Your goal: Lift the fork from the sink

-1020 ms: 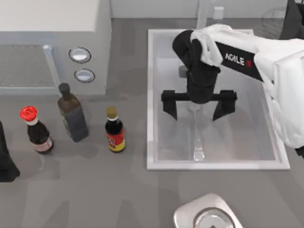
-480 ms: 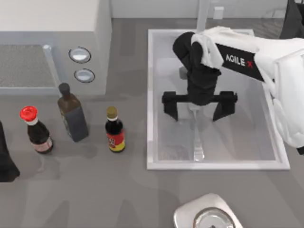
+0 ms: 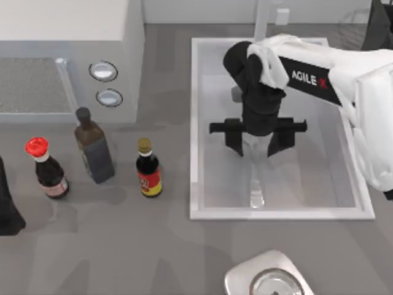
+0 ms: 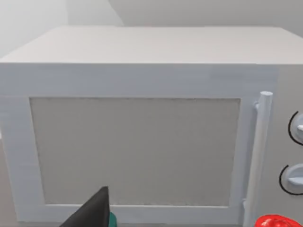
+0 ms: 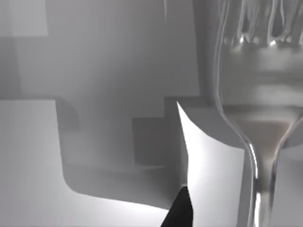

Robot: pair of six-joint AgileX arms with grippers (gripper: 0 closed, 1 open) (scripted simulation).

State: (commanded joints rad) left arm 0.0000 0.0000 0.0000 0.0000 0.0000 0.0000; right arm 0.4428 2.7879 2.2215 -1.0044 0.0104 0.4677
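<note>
The fork (image 3: 256,184) lies flat along the floor of the white sink (image 3: 193,123), its rounded handle end toward the front rim. The upper part of it runs under my right gripper (image 3: 256,146). That gripper hangs low over the basin, open, with one dark finger on each side of the fork and a narrow gap left. In the right wrist view the fork (image 5: 258,142) looms close, tines and neck shining, beside one black fingertip (image 5: 182,210). My left gripper (image 3: 6,209) rests parked at the table's left edge, open.
Three bottles stand left of the sink: a red-capped one (image 3: 46,169), a tall dark one (image 3: 93,147) and a small one (image 3: 148,169). A microwave (image 3: 61,61) fills the back left. A faucet (image 3: 263,18) rises behind the basin, and a kitchen scale (image 3: 270,279) sits at the front.
My right gripper's fingers have drawn inward toward the fork, roughly halving the gap. The fork and the left arm have not moved.
</note>
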